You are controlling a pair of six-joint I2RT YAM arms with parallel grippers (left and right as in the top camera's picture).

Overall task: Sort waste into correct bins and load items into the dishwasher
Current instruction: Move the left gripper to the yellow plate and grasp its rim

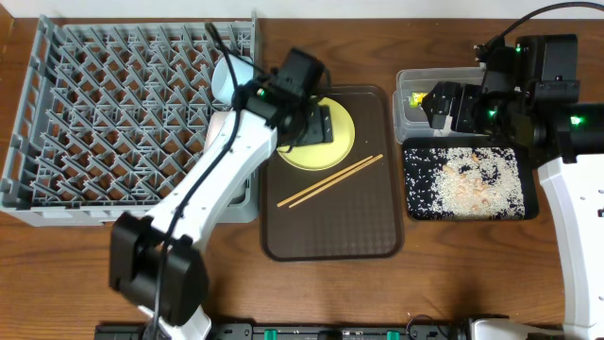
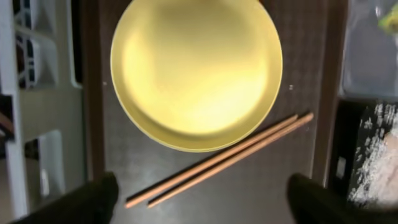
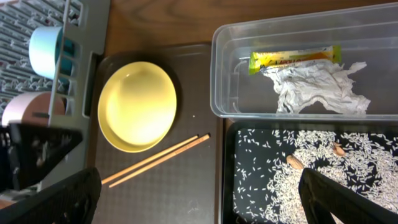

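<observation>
The yellow plate (image 1: 332, 142) (image 2: 196, 68) lies on the brown tray with the wooden chopsticks (image 1: 330, 179) (image 2: 217, 163) just in front of it. My left gripper (image 1: 316, 123) (image 2: 202, 202) hovers open and empty above the plate. A light blue bowl (image 1: 226, 77) (image 3: 45, 50) and a pink bowl (image 1: 219, 127) (image 3: 25, 107) stand at the right edge of the grey dish rack (image 1: 113, 113). The clear tub (image 1: 411, 80) (image 3: 224, 74) holds the snack wrapper (image 3: 295, 57) and crumpled paper (image 3: 317, 87). Rice (image 1: 467, 179) (image 3: 348, 155) covers the black tray (image 1: 415, 203). My right gripper (image 1: 445, 106) (image 3: 199, 202) is open and empty above the tub. The green cup is out of view.
The brown serving tray (image 1: 330, 231) (image 2: 261, 186) sits between the rack and the two bins. The left arm reaches across the rack's right front corner. The right arm stands at the table's right edge beside the black tray.
</observation>
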